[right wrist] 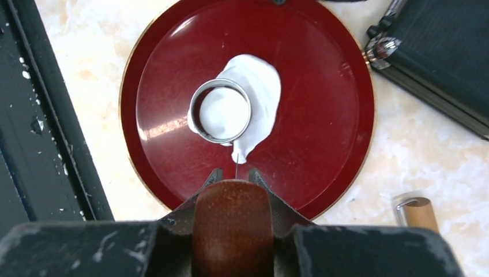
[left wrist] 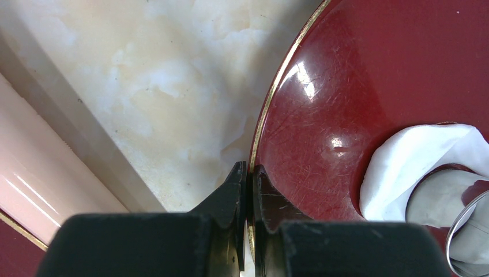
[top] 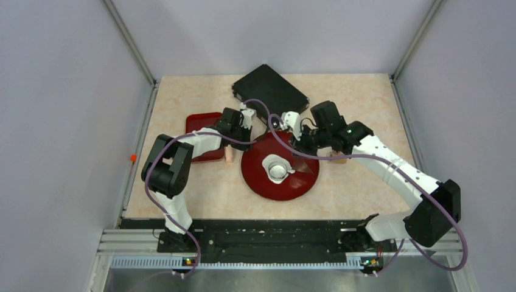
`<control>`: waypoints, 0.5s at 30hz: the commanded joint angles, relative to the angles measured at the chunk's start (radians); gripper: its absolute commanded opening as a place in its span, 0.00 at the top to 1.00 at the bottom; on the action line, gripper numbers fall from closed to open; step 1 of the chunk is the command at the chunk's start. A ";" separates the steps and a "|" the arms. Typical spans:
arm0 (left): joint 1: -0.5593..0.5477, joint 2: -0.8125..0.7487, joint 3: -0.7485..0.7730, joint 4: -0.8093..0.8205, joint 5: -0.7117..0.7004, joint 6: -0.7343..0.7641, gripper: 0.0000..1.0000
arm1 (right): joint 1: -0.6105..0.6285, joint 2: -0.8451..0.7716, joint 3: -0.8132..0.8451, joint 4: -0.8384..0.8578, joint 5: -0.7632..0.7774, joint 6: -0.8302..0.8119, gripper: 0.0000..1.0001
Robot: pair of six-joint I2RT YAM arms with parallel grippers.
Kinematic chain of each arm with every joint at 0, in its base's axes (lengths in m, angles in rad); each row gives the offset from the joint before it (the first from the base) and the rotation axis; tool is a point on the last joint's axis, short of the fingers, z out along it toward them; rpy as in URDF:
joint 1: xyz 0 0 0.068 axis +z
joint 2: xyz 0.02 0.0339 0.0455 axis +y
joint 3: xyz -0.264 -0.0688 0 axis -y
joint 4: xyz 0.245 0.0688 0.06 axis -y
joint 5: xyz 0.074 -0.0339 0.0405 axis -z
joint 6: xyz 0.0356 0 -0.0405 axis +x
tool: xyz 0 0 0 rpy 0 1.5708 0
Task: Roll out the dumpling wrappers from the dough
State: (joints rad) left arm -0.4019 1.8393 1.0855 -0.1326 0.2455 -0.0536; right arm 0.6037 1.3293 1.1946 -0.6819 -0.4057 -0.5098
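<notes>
The dough (right wrist: 263, 86) is a flattened, ragged white patch on the round red plate (right wrist: 323, 115). A metal ring cutter (right wrist: 220, 109) sits on its left part, with dough filling the ring. No separate dumpling wrappers show. My right gripper (right wrist: 235, 173) is shut on a brown wooden tool handle (right wrist: 232, 225). The tool's thin flat blade reaches the dough's pointed right tip. My left gripper (left wrist: 249, 167) is shut on the plate's gold rim (left wrist: 271, 98) at its far left side. The dough's edge (left wrist: 415, 156) looks lifted beside the ring (left wrist: 470, 231). In the top view both grippers, left (top: 246, 120) and right (top: 297, 135), are at the plate's (top: 304, 179) far edge.
A black case (top: 271, 91) lies behind the plate and shows in the right wrist view (right wrist: 444, 52). A small red tray (top: 201, 125) sits to the left. A small wood-handled roller (right wrist: 418, 213) lies on the table to the right of the plate.
</notes>
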 commanded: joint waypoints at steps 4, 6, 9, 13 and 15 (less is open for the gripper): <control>0.013 -0.035 -0.012 0.022 -0.065 0.002 1.00 | -0.007 0.017 -0.033 0.045 -0.057 -0.008 1.00; 0.013 -0.035 -0.012 0.022 -0.064 0.003 1.00 | -0.008 0.032 -0.039 0.060 -0.056 -0.006 1.00; 0.013 -0.035 -0.013 0.021 -0.064 0.003 1.00 | -0.008 0.047 -0.049 0.086 -0.058 0.005 1.00; 0.013 -0.035 -0.013 0.022 -0.064 0.002 1.00 | -0.008 0.074 -0.046 0.105 -0.043 0.012 1.00; 0.014 -0.037 -0.013 0.022 -0.063 0.002 1.00 | -0.008 0.082 -0.052 0.124 -0.020 0.014 1.00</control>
State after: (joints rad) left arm -0.4019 1.8389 1.0855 -0.1326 0.2455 -0.0536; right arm 0.6037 1.3991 1.1385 -0.6342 -0.4351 -0.5064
